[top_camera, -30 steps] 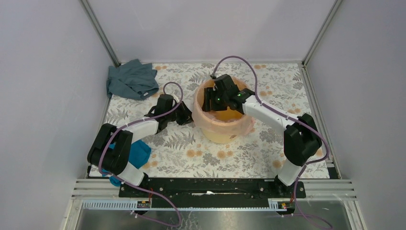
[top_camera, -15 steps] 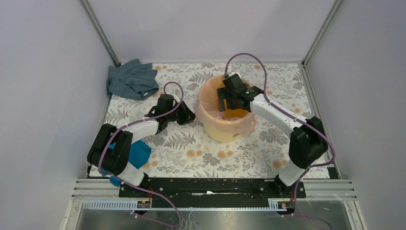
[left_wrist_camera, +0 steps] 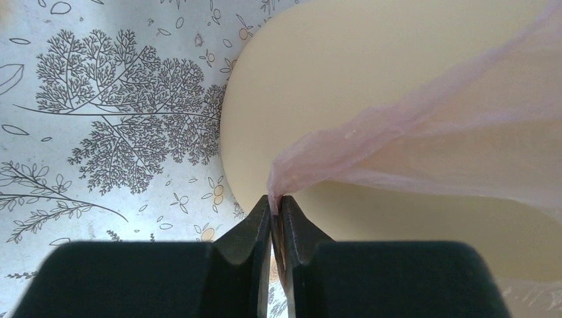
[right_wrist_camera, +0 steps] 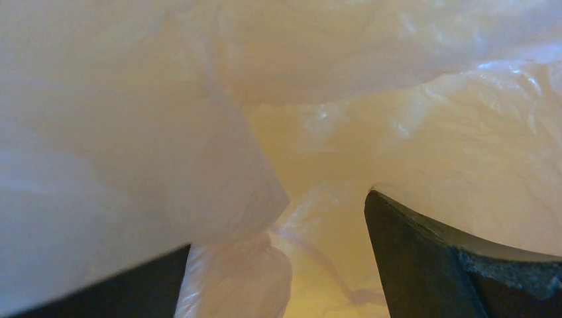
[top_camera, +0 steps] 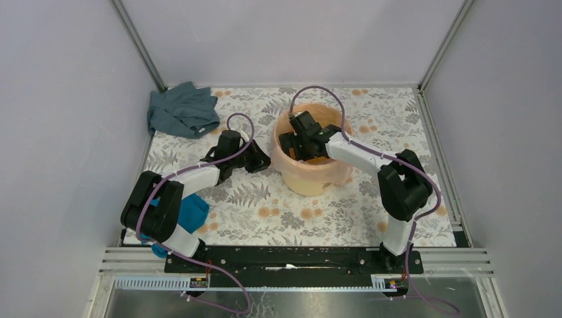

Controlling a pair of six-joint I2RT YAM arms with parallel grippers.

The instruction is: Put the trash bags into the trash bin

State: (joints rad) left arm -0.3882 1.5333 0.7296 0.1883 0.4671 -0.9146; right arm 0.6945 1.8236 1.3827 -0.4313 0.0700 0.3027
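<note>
The yellow-orange trash bin (top_camera: 311, 182) stands upright mid-table. The pale pink trash bag (top_camera: 339, 171) lines it and drapes over its rim. My left gripper (top_camera: 262, 159) sits at the bin's left side, shut on a corner of the bag; in the left wrist view the film (left_wrist_camera: 424, 126) runs from my closed fingertips (left_wrist_camera: 277, 202) across the bin's wall (left_wrist_camera: 344, 59). My right gripper (top_camera: 298, 142) reaches down inside the bin, open, with bag film (right_wrist_camera: 219, 152) bunched between and over its fingers (right_wrist_camera: 424, 252). The bin's floor is mostly hidden.
A grey-blue cloth (top_camera: 182, 110) lies crumpled at the back left corner. A teal cloth (top_camera: 191, 211) lies under the left arm near the front left. Metal frame posts and walls close in the floral table (top_camera: 278, 212).
My right gripper has swung inside the bin, first right, then back left and deeper. The bag now lies more evenly over the rim. My left gripper has stayed in place beside the bin.
</note>
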